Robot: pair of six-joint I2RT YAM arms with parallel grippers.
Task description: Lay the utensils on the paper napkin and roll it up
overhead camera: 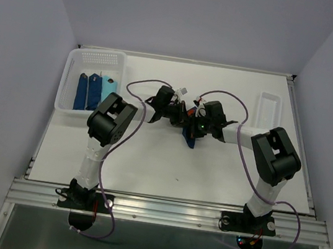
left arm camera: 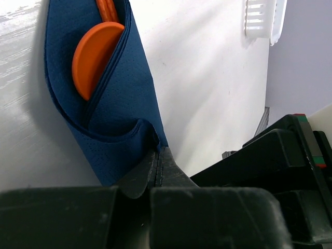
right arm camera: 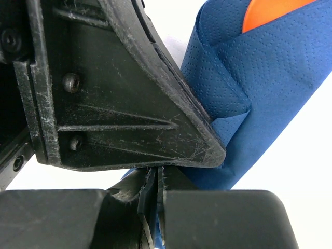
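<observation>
Near the middle of the counter, a little toward its far edge: the paper napkin, dark blue, wrapped loosely around an orange spoon. Pinched at a lower fold by the left tool, closed tight on the paper. Crowded from the other side by the right tool, likewise pressed shut; impossible to tell whether any paper sits between, with the other arm's finger in the way. Probably thin, limp and light; quick to crease, tear, or spring open once let go. Best taken at the free edge, several layers together, then rolled gently against the stiff utensil inside. At the far-left corner, a white basket.
</observation>
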